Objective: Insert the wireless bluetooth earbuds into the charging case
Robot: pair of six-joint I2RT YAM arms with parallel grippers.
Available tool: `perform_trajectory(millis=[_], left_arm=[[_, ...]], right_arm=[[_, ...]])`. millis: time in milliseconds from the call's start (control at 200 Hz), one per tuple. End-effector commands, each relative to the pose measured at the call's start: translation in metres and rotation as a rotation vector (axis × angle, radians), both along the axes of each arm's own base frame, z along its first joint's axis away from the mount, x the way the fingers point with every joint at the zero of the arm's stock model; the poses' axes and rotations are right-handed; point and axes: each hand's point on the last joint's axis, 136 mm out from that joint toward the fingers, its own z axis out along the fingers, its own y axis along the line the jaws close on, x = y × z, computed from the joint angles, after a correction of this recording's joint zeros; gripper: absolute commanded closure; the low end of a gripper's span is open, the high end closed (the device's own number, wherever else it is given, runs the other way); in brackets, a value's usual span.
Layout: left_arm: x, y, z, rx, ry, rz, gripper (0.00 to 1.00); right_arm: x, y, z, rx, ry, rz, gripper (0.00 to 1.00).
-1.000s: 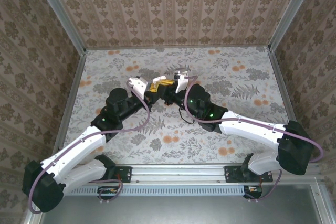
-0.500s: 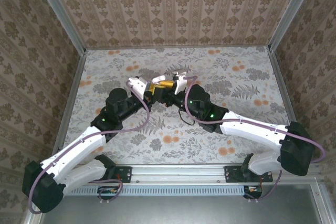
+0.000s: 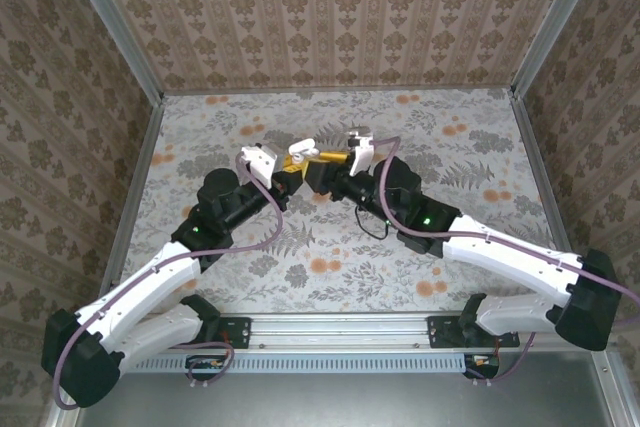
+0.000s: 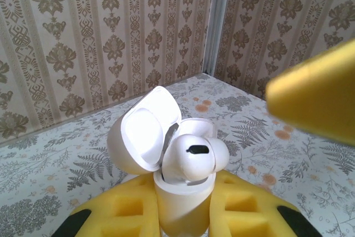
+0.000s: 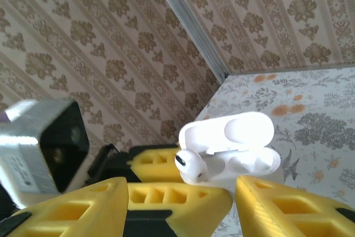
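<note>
The white charging case stands upright with its lid flipped open, and my left gripper is shut on its lower body. One of the wireless bluetooth earbuds sits in one socket, with its bulb sticking up. In the right wrist view this earbud fills the left socket of the case, and the socket beside it is bare. My right gripper stands open just short of the case and holds nothing. From above, the case is held over the table's middle between the left gripper and the right gripper.
The floral table lies below both arms, with patterned walls on three sides and a metal rail at the near edge. The left wrist camera box sits close to the right gripper's left finger.
My right gripper has opened and drawn back to the right, away from the case. The earbud now sits in the case. The left gripper has kept its hold.
</note>
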Motion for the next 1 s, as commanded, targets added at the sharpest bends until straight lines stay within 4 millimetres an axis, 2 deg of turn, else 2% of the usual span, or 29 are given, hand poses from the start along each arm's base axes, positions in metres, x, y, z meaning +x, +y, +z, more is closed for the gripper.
perform_trajectory(millis=[0,140,310,515,685,705,745,995], left_arm=[[-0.006,-0.001,0.016,-0.037,-0.037,-0.028,1.0],[-0.008,-0.003,0.015,-0.028,-0.039,-0.047,1.0],[-0.01,-0.004,0.015,-0.017,-0.037,-0.062,1.0],[-0.012,-0.005,0.013,0.007,-0.022,-0.076,1.0],[-0.012,-0.005,0.013,0.003,-0.021,-0.076,1.0],[-0.012,-0.005,0.013,0.002,-0.02,-0.075,1.0],[-0.012,-0.005,0.013,0.004,-0.019,-0.076,1.0],[-0.013,-0.005,0.015,0.003,-0.021,-0.077,1.0]], right_arm=[[0.0,-0.017,0.029,0.065,-0.005,-0.03,0.45],[0.004,-0.021,0.032,0.052,0.041,-0.01,0.46],[0.004,-0.003,0.034,0.012,0.098,0.143,0.51],[-0.011,0.025,0.035,-0.024,0.161,0.381,0.7],[-0.024,0.04,0.028,-0.043,0.23,0.505,0.82],[-0.019,0.045,0.016,-0.056,0.259,0.506,0.83],[-0.019,0.047,0.012,-0.061,0.273,0.514,0.85],[-0.012,0.044,-0.005,-0.102,0.303,0.478,0.9]])
